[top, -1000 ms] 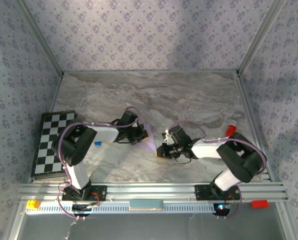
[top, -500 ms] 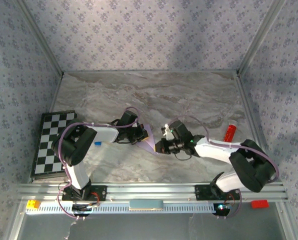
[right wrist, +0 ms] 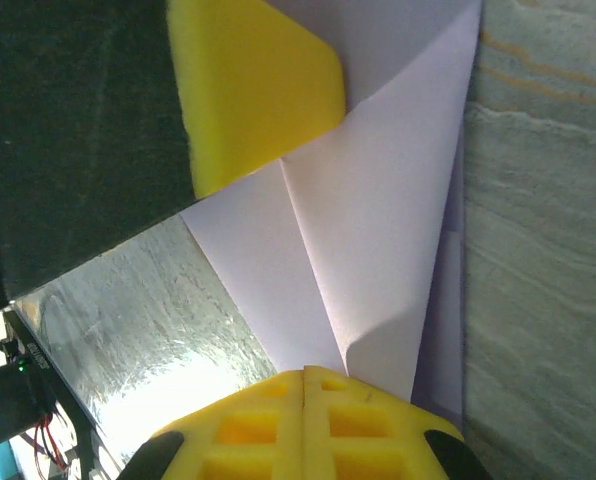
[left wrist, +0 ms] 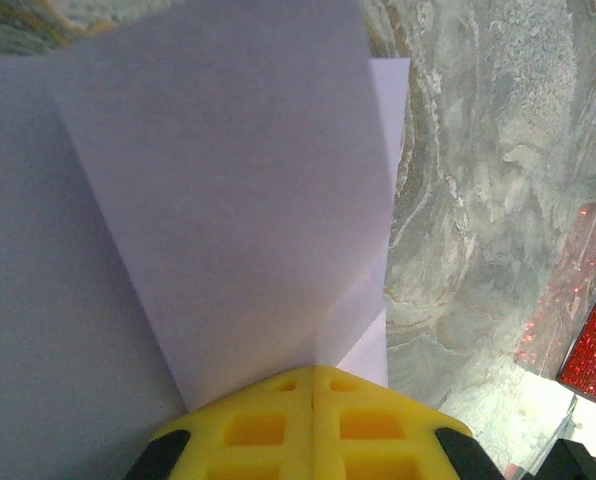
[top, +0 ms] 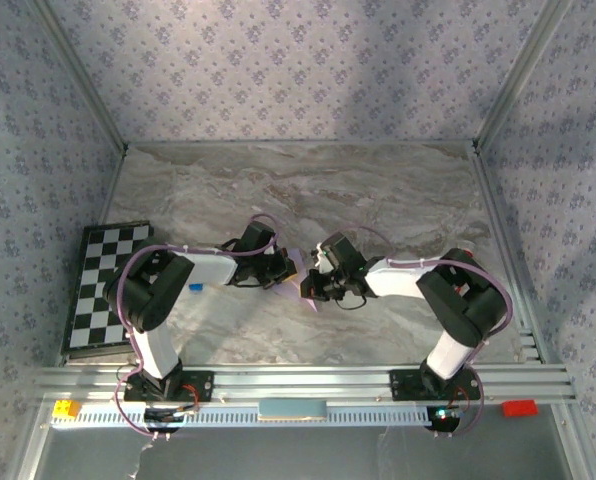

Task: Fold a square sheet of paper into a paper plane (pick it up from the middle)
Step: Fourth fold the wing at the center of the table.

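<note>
Spanning the gap between the two grippers, the paper [top: 302, 284] sits near the middle of the table [top: 378, 190], towards its front half. It is pale lilac and already carries folds: the left wrist view shows a flap [left wrist: 228, 200] laid at a slant over a lower layer, with creases running in towards the fingers. The left gripper [top: 289, 270] has its yellow pads [left wrist: 313, 425] pressed together on one edge of the paper. The right gripper [top: 312, 290] comes in from the other side, and its pads [right wrist: 304, 400] are likewise pressed together on the paper [right wrist: 378, 230], at a point where two folded layers meet. The right wrist view also catches one yellow pad of the left gripper [right wrist: 248, 90] on the far edge. Whether the paper touches the table cannot be told. A small blue cube [top: 195, 287] lies beside the left arm, and a chequered board [top: 103, 285] lies at the table's left edge. A red glittery object [left wrist: 590, 340] lies off to the right.
</note>
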You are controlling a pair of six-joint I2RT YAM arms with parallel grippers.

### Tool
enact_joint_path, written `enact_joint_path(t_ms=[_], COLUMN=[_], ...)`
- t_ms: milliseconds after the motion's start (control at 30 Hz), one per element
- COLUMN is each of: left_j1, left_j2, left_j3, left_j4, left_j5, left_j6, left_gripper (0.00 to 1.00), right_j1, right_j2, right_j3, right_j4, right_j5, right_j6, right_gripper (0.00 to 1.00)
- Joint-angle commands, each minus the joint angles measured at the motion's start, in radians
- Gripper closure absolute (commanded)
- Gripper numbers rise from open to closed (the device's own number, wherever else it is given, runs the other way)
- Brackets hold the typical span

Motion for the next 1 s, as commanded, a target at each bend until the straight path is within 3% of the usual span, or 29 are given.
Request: enact_joint_path(t_ms=[0, 467, 667, 967], left_j1=[0.011, 0.018, 0.015, -0.045], left_j2=[0.036, 0.012, -0.088, -0.105], left_j3=[-0.033, -0.005, 0.021, 0.019], left_j4=[-0.063, -0.077, -0.092, -0.085], left_j5=[-0.049, -0.03, -0.019, 0.028], left_j6=[0.005, 0.036, 0.089, 0.1], left_gripper=[1.0, 1.0, 0.93, 0.93], right_j1=[-0.005, -0.02, -0.029, -0.034], right_j2=[0.019, 0.014, 0.027, 0.033], right_j3=[-0.003, -0.129, -0.137, -0.142], right_j4=[-0.015, 0.098, 0.093, 0.094], right_j5=[0.012, 0.005, -0.001, 0.001], right_j6=[0.016, 0.091, 0.101, 0.107], right_gripper=[0.95, 0.97, 1.0, 1.0])
